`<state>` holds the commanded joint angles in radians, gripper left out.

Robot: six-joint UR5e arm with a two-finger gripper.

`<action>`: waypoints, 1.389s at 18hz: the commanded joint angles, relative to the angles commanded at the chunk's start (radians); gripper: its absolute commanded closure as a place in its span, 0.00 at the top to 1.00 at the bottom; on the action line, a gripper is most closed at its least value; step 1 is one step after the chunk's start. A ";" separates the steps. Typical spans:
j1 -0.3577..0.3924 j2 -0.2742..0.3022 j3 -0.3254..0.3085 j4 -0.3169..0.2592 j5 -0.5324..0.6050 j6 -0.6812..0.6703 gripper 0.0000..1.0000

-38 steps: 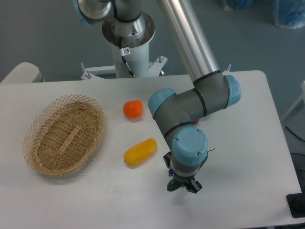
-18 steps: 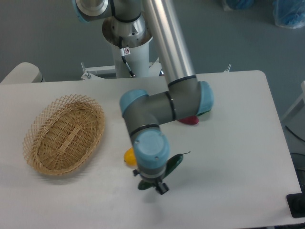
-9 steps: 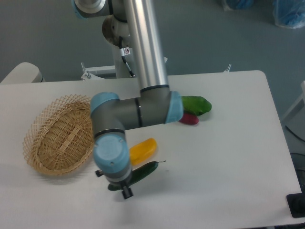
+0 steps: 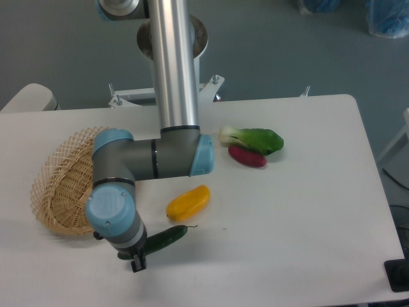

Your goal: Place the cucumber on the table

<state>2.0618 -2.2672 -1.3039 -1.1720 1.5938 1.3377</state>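
Note:
The dark green cucumber (image 4: pixel 164 238) hangs low over the white table (image 4: pixel 300 217) near the front left, its free end pointing up-right toward the yellow fruit. My gripper (image 4: pixel 131 258) sits under the blue wrist, shut on the cucumber's left end. The fingers are mostly hidden by the wrist housing. I cannot tell whether the cucumber touches the tabletop.
A yellow oblong fruit (image 4: pixel 188 203) lies just above the cucumber. The wicker basket (image 4: pixel 61 188) stands at the left, partly behind the arm. A leafy green vegetable (image 4: pixel 254 139) and a red vegetable (image 4: pixel 247 156) lie at mid-right. The table's front edge is close below the gripper.
The arm has swept from the right front to the left front, carrying the cucumber with it. The leafy vegetable and red vegetable are now uncovered.

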 joint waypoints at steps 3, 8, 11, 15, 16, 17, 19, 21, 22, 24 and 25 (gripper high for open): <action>-0.005 0.000 -0.003 0.000 0.000 -0.003 0.36; -0.005 -0.002 -0.006 0.005 0.000 -0.008 0.76; -0.005 -0.005 0.000 0.012 -0.002 -0.017 0.92; -0.003 -0.003 0.011 0.011 -0.003 -0.017 0.96; 0.000 -0.003 0.014 0.011 -0.005 -0.015 0.96; 0.003 -0.002 0.018 0.011 -0.005 -0.015 0.96; 0.023 0.003 0.026 0.005 -0.009 -0.008 0.97; 0.052 0.014 0.028 0.003 -0.024 -0.003 0.98; 0.070 0.018 0.028 0.002 -0.031 0.003 0.98; 0.098 0.026 0.028 0.000 -0.040 0.029 0.98; 0.113 0.028 0.028 0.000 -0.040 0.035 0.98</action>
<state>2.1750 -2.2396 -1.2763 -1.1720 1.5539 1.3729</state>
